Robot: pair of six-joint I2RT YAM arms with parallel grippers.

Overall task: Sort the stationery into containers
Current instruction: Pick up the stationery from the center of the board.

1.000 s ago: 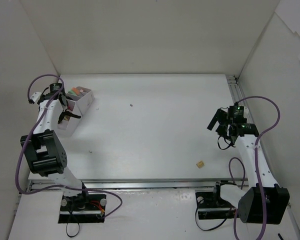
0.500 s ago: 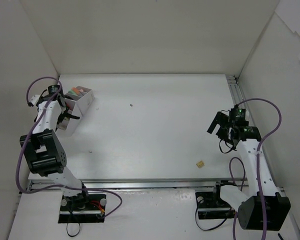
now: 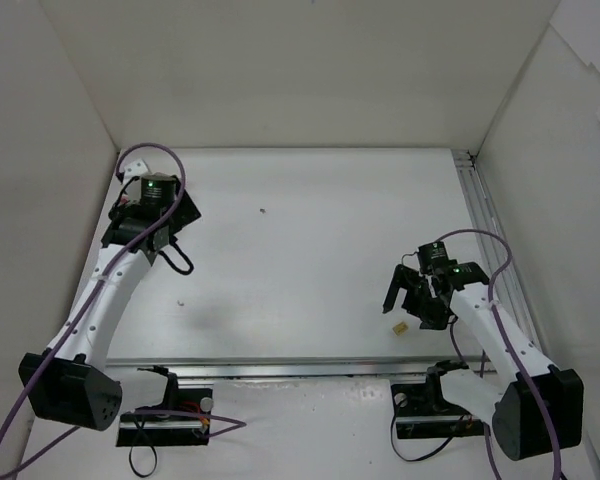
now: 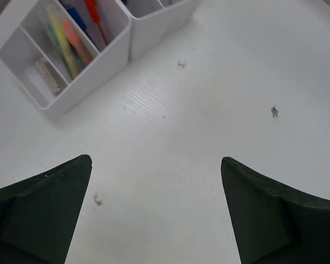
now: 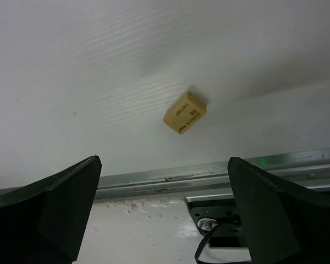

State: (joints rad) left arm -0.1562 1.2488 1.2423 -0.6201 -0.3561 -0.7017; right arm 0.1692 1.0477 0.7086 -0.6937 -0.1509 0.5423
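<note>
Tan eraser (image 5: 184, 113), lying on the table (image 3: 310, 260) far across from the white organiser (image 4: 88, 82), looks like all you have left to sort, since pens (image 4: 93, 16) and highlighters (image 4: 66, 47) already stand in the organiser; your left gripper (image 4: 155, 165) near it and right gripper (image 5: 164, 160) far off both gape wide, empty.

Tan eraser (image 5: 185, 113) lies flat; highlighters (image 4: 66, 48), pens (image 4: 94, 19) stand in white organiser (image 4: 99, 66).
</note>
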